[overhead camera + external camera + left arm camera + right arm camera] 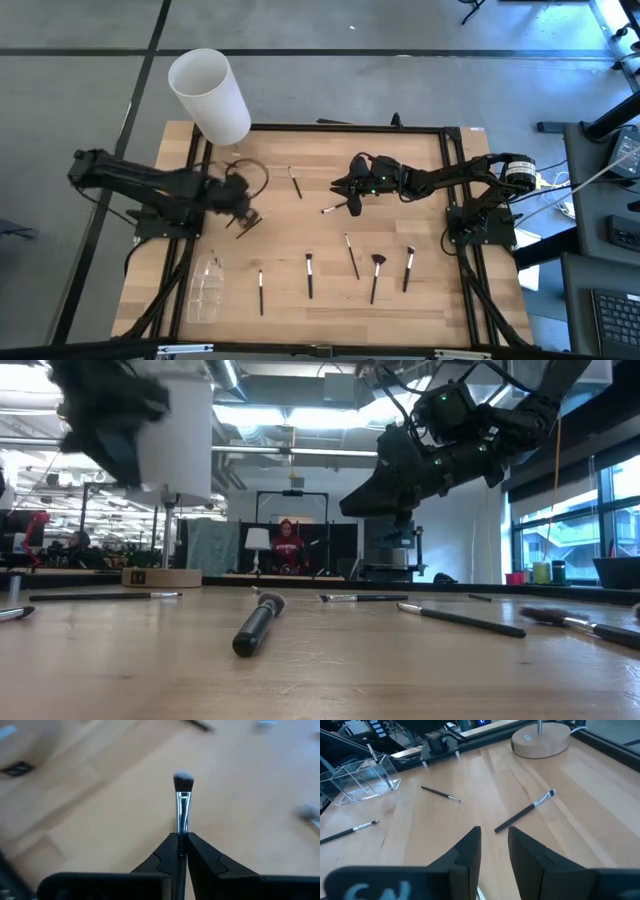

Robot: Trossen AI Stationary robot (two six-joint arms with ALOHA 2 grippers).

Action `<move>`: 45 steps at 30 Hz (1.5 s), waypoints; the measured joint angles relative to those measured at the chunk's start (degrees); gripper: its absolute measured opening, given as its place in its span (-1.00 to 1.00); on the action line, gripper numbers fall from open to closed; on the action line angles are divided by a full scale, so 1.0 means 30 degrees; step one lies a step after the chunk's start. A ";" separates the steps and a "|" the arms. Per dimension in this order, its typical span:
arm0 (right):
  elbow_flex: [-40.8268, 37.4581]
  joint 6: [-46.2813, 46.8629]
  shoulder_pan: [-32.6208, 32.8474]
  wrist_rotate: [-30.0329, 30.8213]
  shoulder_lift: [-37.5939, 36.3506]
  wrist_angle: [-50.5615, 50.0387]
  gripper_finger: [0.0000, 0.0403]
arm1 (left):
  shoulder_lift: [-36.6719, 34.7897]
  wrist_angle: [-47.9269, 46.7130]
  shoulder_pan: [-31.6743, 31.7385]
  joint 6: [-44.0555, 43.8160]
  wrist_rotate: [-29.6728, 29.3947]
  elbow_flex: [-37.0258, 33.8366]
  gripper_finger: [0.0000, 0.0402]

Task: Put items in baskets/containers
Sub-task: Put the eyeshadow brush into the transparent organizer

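The left gripper (182,851) has its jaws pinched tight on the handle of a makeup brush (182,805), whose silver ferrule and dark tuft stick out ahead of the fingertips above the wooden surface (330,160); from above, this gripper (243,216) sits over the left part of the surface with the brush (248,224) slanting from it. The clear plastic container (206,288) lies near the front left corner, and the right wrist view shows at least one brush (371,752) already standing in it (357,780). The right gripper (494,851) hangs over the middle of the surface, its jaws parted a little with nothing between them, just above a dark-handled brush (525,812). More brushes lie loose along the front: a short dark one (261,292), another (309,275), a thin one (351,255), a fan-headed brush (376,275) and one more (408,268). A tall white cylinder (210,95) stands at the back left.
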 joint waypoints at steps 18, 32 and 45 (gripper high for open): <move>0.0000 0.0981 0.0431 -0.0224 0.0000 0.0410 -0.52 | -0.1634 -0.0115 -1.3724 -0.3928 -0.9450 0.0004 -0.85; 0.0000 0.1098 0.0481 -0.0150 0.0000 -0.0091 -0.52 | -0.0794 -0.0946 -1.9595 -0.8512 -1.0787 0.0004 -0.85; 0.0000 0.0974 0.0330 0.0171 0.0000 0.0219 -0.52 | 0.4001 -0.4526 -2.2805 -1.5122 -1.0678 0.0004 -0.85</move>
